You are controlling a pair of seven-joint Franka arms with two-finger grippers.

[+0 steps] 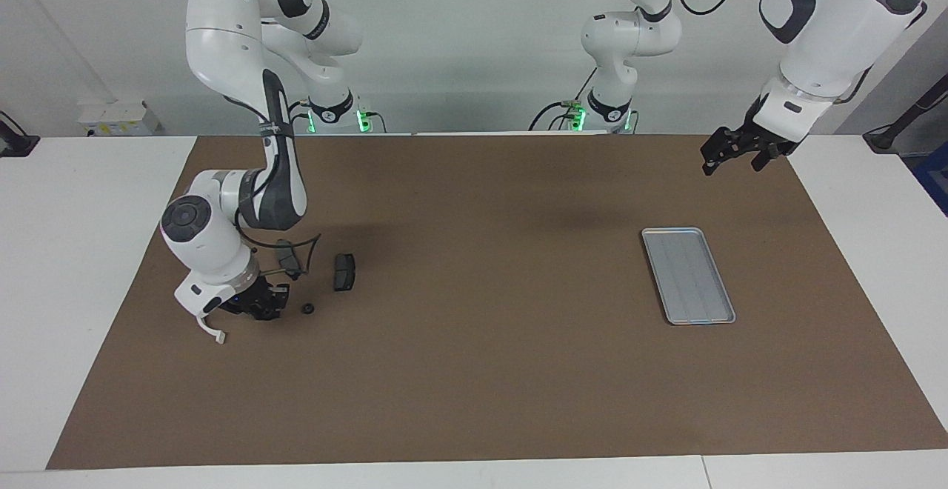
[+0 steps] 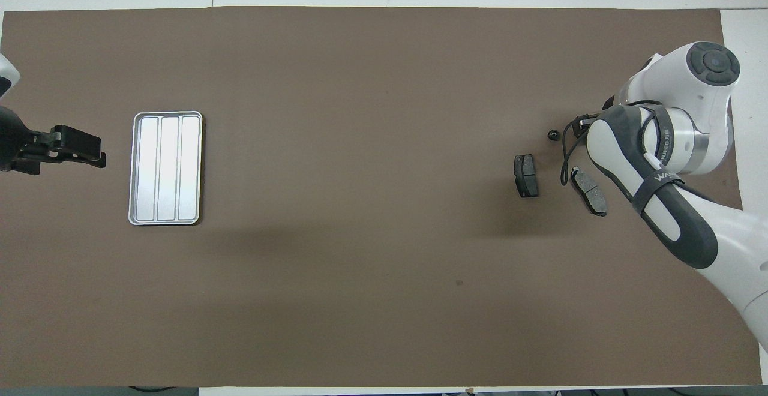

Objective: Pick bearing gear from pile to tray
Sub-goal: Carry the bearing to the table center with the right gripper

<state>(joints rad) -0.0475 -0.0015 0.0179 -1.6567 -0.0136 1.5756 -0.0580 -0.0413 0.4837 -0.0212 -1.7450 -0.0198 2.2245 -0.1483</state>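
My right gripper [image 1: 264,307] is down on the mat in the pile at the right arm's end, its fingers drawn together on a small black bearing gear, which they mostly hide. In the overhead view the arm's wrist covers this grip. A second black ring [image 1: 306,309] lies on the mat just beside the gripper, toward the tray. The silver tray [image 1: 687,275] lies empty toward the left arm's end. My left gripper [image 1: 732,166] hangs open and empty above the mat's end near the tray, waiting.
Two dark brake pads [image 1: 344,272] [image 1: 290,258] lie nearer to the robots than the rings. A white half-ring bracket [image 1: 211,330] lies by the right wrist. A black cable loops off the right arm over one pad. Brown mat covers the table.
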